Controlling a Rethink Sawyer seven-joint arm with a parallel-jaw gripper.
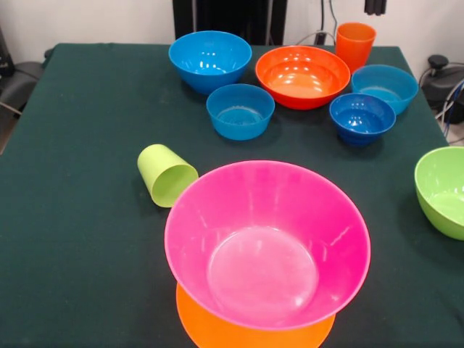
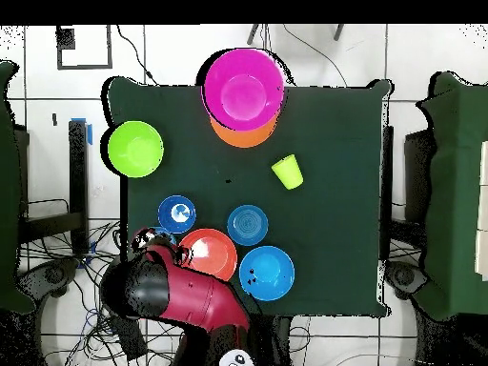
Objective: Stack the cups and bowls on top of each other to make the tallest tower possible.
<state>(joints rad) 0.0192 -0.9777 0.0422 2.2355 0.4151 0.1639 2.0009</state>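
Tower [image 1: 261,290] two bowls high, at the table's edge.
Pink bowl [image 1: 267,243] sits upright on the inverted orange bowl [image 1: 217,330]; it could slide off if nudged. Green cup [image 1: 166,175] lies tipped beside it and may roll. Gripper [image 1: 375,6] raised, closed and empty.

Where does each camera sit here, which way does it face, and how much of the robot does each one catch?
Front view: across the table, facing the robot's side; pink bowl nearest, only dark gripper tips at the top edge.
Overhead view: above, looking straight down; the red and black arm shows at the bottom.
Shared: the pink bowl on the light-orange bowl, and the tipped lime green cup, turned half round between views.
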